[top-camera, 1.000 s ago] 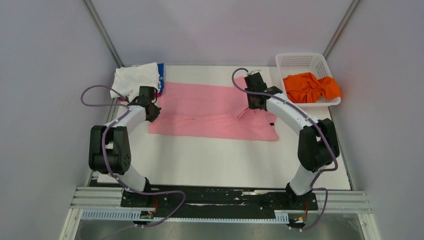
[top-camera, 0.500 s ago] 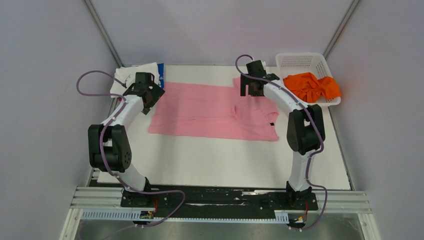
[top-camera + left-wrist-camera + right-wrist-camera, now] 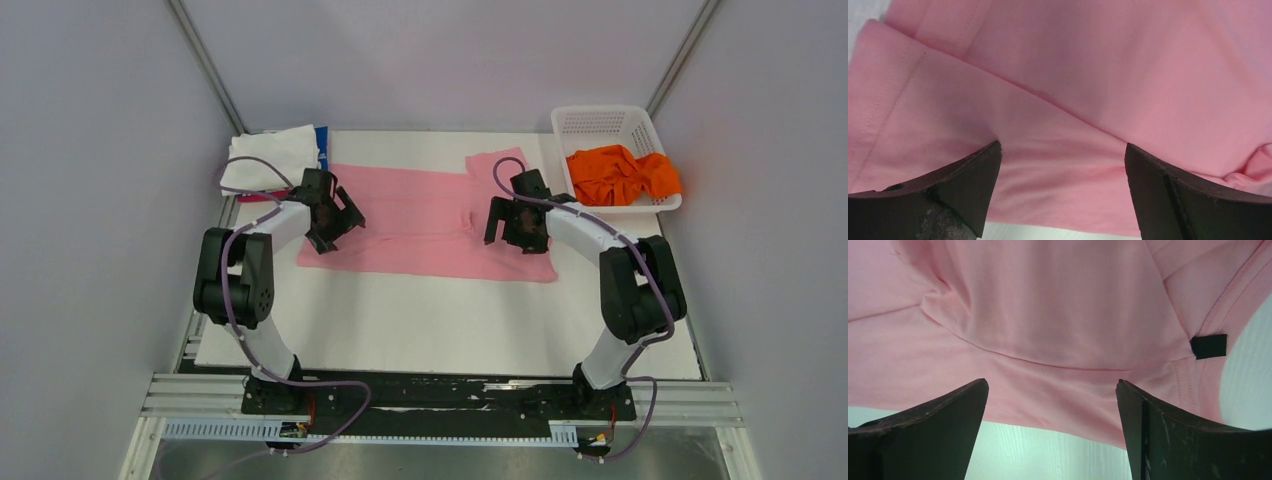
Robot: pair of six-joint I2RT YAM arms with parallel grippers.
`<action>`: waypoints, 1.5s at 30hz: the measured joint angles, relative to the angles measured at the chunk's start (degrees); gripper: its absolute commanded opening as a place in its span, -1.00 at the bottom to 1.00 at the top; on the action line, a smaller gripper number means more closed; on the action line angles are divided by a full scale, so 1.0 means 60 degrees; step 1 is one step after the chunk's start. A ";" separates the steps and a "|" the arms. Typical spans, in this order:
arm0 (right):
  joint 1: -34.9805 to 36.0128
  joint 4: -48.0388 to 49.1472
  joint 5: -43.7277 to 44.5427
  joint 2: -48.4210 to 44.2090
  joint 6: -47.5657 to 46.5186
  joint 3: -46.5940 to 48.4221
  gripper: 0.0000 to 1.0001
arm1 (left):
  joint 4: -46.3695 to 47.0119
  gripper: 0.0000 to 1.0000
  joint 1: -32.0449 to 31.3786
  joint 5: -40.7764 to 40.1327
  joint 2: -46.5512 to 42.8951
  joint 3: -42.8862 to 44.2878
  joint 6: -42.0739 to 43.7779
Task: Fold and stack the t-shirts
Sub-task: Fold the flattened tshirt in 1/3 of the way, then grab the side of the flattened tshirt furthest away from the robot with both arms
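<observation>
A light pink t-shirt [image 3: 420, 215] lies flat across the white table, folded lengthwise. My left gripper [image 3: 337, 222] hovers open over its left end, and in the left wrist view the gripper [image 3: 1063, 160] spans the near hem of the pink cloth [image 3: 1073, 75] with nothing between its fingers. My right gripper [image 3: 511, 230] stands open over the shirt's right end. In the right wrist view that gripper [image 3: 1053, 390] straddles the pink hem [image 3: 1048, 315] beside a black tag [image 3: 1208, 346]. An orange t-shirt [image 3: 620, 172] sits in the basket. A white t-shirt [image 3: 268, 155] tops a pile with a blue edge [image 3: 321, 150].
The white lattice basket [image 3: 600, 120] stands at the back right corner. The folded pile sits at the back left corner. Bare white table [image 3: 430, 320] stretches between the pink shirt and the arm bases. Grey walls close in on both sides.
Both grippers went from shut to open and let go of the pink cloth. They swung to the far edge, then came back toward the shirt's near hem.
</observation>
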 measured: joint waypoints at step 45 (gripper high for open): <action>-0.0896 -0.0761 -0.0484 -0.5799 0.0616 -0.3133 1.00 | -0.2430 1.00 -0.1111 -0.1570 -0.3734 -0.0535 0.0328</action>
